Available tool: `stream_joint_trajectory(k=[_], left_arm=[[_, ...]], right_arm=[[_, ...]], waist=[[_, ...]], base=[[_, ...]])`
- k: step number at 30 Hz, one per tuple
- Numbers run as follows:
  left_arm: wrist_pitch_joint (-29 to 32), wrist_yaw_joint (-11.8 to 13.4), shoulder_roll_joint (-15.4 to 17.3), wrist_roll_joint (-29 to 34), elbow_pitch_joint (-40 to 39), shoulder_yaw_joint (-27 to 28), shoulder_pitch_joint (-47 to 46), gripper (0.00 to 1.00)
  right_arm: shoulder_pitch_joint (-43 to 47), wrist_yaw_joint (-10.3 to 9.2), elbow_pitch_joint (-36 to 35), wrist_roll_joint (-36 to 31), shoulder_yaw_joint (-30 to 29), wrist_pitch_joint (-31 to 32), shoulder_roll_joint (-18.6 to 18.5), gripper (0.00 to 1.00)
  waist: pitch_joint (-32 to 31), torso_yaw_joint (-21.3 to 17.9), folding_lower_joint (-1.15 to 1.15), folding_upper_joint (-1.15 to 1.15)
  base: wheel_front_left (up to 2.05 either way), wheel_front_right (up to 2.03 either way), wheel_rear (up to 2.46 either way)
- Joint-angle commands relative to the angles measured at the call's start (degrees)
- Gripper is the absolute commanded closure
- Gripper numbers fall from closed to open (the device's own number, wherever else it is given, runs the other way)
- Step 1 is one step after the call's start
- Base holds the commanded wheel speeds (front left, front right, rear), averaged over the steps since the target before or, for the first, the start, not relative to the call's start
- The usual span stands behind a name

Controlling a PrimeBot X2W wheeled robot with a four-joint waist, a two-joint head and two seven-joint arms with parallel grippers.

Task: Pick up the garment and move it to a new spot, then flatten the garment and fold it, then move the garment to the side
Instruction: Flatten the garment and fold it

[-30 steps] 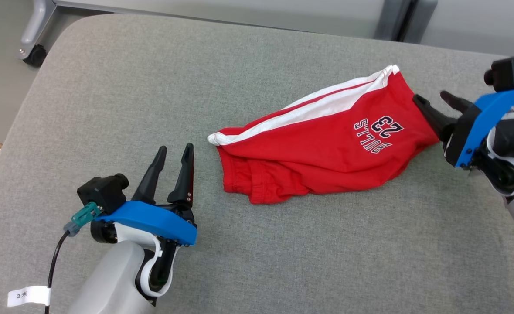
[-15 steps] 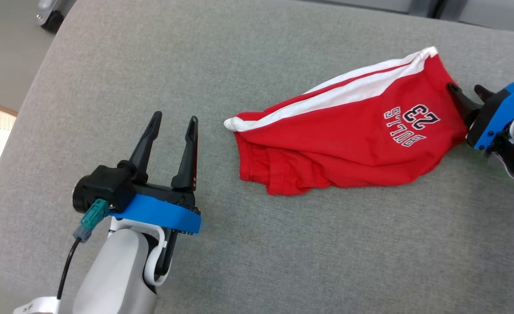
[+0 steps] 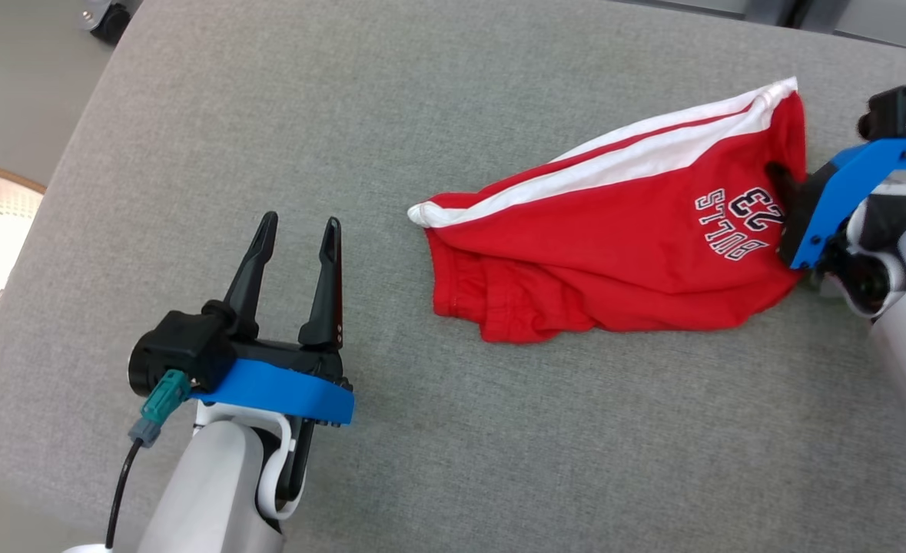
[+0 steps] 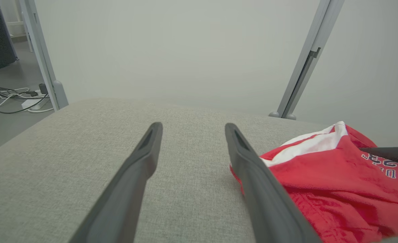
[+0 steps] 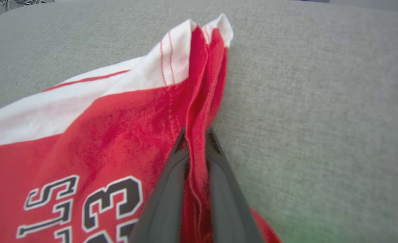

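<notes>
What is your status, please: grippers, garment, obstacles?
Right gripper shut on red shorts, at the hem. Left gripper open, beside them, not touching. Shorts lie crumpled on grey table top. No obstacle seen.

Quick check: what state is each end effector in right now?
Left end effector: open, empty, apart from the red shorts.
Right end effector: closed on the red shorts' edge, beside the printed 23.
</notes>
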Motion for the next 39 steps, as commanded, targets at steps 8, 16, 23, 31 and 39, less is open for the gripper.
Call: stream_joint_trajectory(k=[8,16,23,31,39], left_arm=[[-0.23,-0.51,1.63,-0.56,0.46,-0.26,2.21,0.00],[-0.24,-0.34,3.32,-0.94,0.95,-0.43,4.49,0.00],[-0.25,-0.35,4.40,-1.04,1.27,-0.83,5.62,0.00],[-0.24,-0.35,4.50,-1.86,1.73,-1.94,6.02,0.00],[-0.24,-0.35,4.44,-2.89,1.94,-3.66,5.26,0.00]], right_arm=[[6.87,0.09,-7.10,3.06,-0.94,-4.86,-1.97,1.00],[14.49,0.09,-10.74,2.62,-6.57,-7.42,-6.41,1.00],[16.76,0.10,-10.03,-3.83,-13.38,-7.97,-7.01,1.00],[13.92,0.10,-14.40,-12.44,-16.38,-1.92,-0.45,1.00],[12.82,0.10,-19.68,-19.07,-13.90,5.93,9.46,1.00]], waist=[[-4.20,-4.75,0.00,0.00],[-7.77,-8.67,0.00,0.00],[-9.60,-9.97,0.00,0.00],[-10.71,-9.70,0.00,0.00],[-10.72,-6.68,0.00,0.00]], base=[[0.00,0.00,0.00],[0.00,0.00,0.00],[0.00,0.00,0.00],[0.00,0.00,0.00],[0.00,0.00,0.00]])
